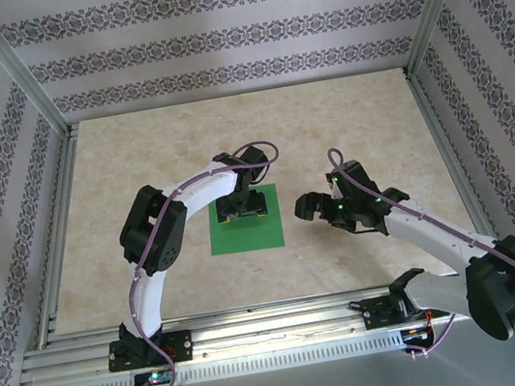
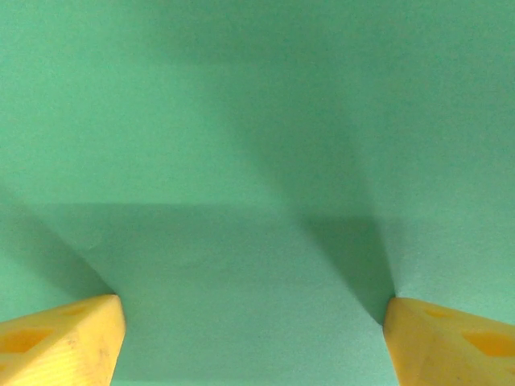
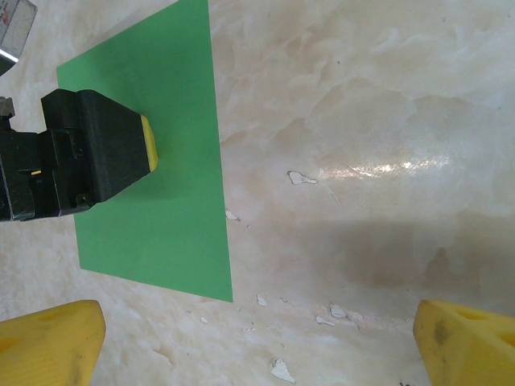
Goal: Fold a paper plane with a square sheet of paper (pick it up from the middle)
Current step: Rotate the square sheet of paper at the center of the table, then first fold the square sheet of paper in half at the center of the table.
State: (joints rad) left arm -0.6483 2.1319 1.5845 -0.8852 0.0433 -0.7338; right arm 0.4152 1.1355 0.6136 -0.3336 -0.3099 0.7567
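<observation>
Sheet [image 1: 248, 236] lies flat on the tabletop [image 1: 135, 163], square outline, unfolded, roughly central in front of both arms.

Left gripper [image 1: 243, 213] is down over the far half of the sheet, about mid-width. In the left wrist view its 2 yellow fingertips [image 2: 60, 338] are spread wide, with plain green paper between them and nothing pinched. Each tip's shadow runs right up to the tip, so they look to be on or just above the paper; I can't tell if there is real contact. The tips are cut off by the bottom frame edge.

Right gripper [image 1: 308, 212] sits just right of the sheet, apart from it, over bare tabletop. In its wrist view the gripper [image 3: 257, 346] is spread wide and holding nothing, with both yellow tips cropped at the bottom corners.

That view also shows the black left gripper [image 3: 88, 153] with 1 yellow tip over the sheet [image 3: 181, 112]. The sheet's top corner runs out of frame.

White flecks [image 3: 302, 177] are scattered on the tabletop right of the sheet's edge; can't tell what they are. A pale object [image 3: 12, 24] is cut off in the top-left corner and is unidentifiable.

Green lights [image 1: 338, 206] are lit on the right wrist. Any markings on the arms are too small to read.
</observation>
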